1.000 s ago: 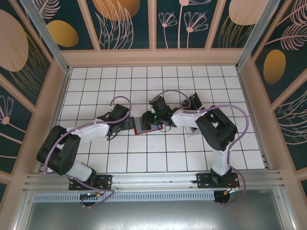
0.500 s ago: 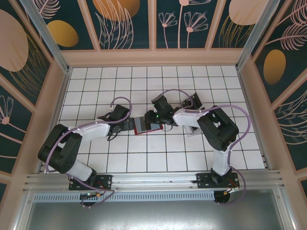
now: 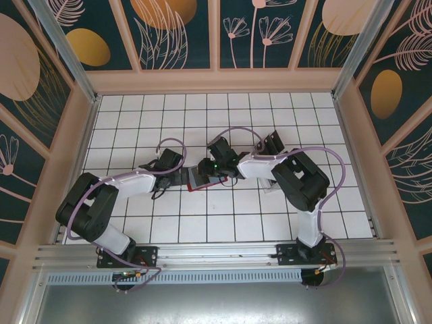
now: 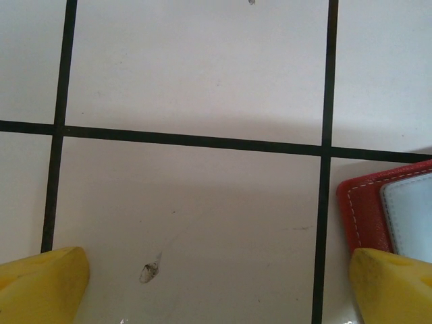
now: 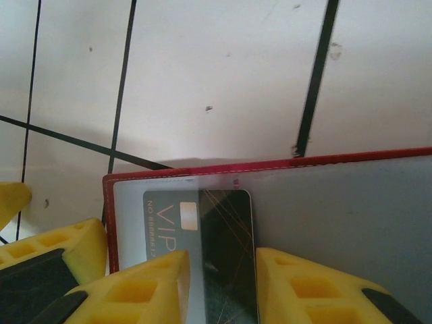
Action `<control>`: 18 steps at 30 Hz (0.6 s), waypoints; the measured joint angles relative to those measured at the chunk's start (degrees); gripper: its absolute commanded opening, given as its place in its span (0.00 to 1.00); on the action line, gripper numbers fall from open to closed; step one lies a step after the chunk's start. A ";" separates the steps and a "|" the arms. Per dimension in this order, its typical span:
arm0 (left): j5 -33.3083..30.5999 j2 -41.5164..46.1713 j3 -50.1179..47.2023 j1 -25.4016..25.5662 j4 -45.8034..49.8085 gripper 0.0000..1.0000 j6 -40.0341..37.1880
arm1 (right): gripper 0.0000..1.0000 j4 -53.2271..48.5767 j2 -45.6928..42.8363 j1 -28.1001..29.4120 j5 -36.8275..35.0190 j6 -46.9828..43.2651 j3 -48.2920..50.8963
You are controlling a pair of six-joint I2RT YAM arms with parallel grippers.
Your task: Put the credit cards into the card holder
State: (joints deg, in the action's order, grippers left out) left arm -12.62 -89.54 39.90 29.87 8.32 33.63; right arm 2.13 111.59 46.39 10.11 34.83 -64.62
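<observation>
So far, one card (image 5: 209, 250) has reached the holder (image 5: 304, 165), and the job looks about midway for that card. The holder lies open near the middle of the desk (image 3: 135, 115), its red rim framing a grey inner face. The right end effector (image 5: 221, 270) is narrowed onto the card, one yellow finger at its right long edge and the other over its face. The card's leading edge sits inside the red rim, close to the holder's left corner. I cannot tell whether it is already under a pocket film or only lying on top.

The left end effector (image 4: 216, 290) stands wide and holds nothing. One of its fingers (image 4: 391, 287) sits right at the holder's (image 4: 368, 209) corner, touching it or just beside it. My guess is that it is bracing the holder against sliding.

In the overhead view both end effectors meet over the holder (image 3: 202, 179), the left (image 3: 181, 174) from the left edge side and the right (image 3: 217, 167) from the right.

What is left, as I judge it, is to push this card fully home, release it, and then fetch any others. A dark shape (image 3: 273, 142) beyond the right arm, toward the far edge, may be further cards, but it is too small to tell. No card can be confirmed as fully seated yet.
</observation>
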 measured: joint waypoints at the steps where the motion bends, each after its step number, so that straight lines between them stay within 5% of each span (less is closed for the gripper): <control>1: -0.11 -0.13 0.00 0.02 -0.04 0.99 0.00 | 0.31 -0.07 0.15 0.20 0.00 0.00 -0.24; 18: -0.79 0.02 -0.07 0.02 -0.37 0.99 0.04 | 0.37 -0.59 1.03 3.23 0.42 1.29 -1.53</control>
State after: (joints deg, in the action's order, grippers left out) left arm -13.41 -89.52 39.83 29.89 7.94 33.67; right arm 1.54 112.62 49.63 10.52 36.12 -66.15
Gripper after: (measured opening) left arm 0.986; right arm 0.360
